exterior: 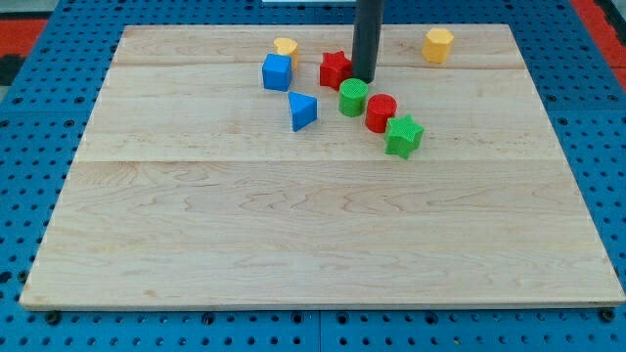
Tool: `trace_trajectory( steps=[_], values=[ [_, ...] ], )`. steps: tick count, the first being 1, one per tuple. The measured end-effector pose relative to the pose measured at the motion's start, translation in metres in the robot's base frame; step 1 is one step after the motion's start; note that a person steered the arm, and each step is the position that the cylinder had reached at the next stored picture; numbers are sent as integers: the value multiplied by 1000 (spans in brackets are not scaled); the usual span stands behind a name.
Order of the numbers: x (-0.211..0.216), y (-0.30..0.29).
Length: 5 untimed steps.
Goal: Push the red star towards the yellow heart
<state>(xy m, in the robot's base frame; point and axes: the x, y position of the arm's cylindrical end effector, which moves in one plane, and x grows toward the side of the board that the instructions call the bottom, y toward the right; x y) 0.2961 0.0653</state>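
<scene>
You were looking at a wooden board (pixel 323 254) on a blue pegboard (pixel 29 117), its lower half bare. Going up the frame, the first block was the green star (pixel 403 135), right of centre. Touching it up-left sat the red cylinder (pixel 380 111), and next up-left the green cylinder (pixel 353 98). The blue triangle (pixel 302 110) lay well to their left. Above it stood the blue cube (pixel 277 71), with the yellow heart (pixel 286 47) just behind, touching or nearly so. The red star (pixel 335 69) sat to the right of the cube, near the heart. My tip (pixel 364 78) stood at the star's right edge, just above the green cylinder. There was no claw: only a rod. A yellow hexagon (pixel 438 44) lay at upper right.
</scene>
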Motion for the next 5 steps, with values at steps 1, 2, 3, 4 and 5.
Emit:
trace_trajectory(
  steps=[1, 2, 3, 4, 5],
  values=[
    [-1, 57],
    [5, 6],
    [5, -35],
    [25, 1],
    [70, 114]
  ],
)
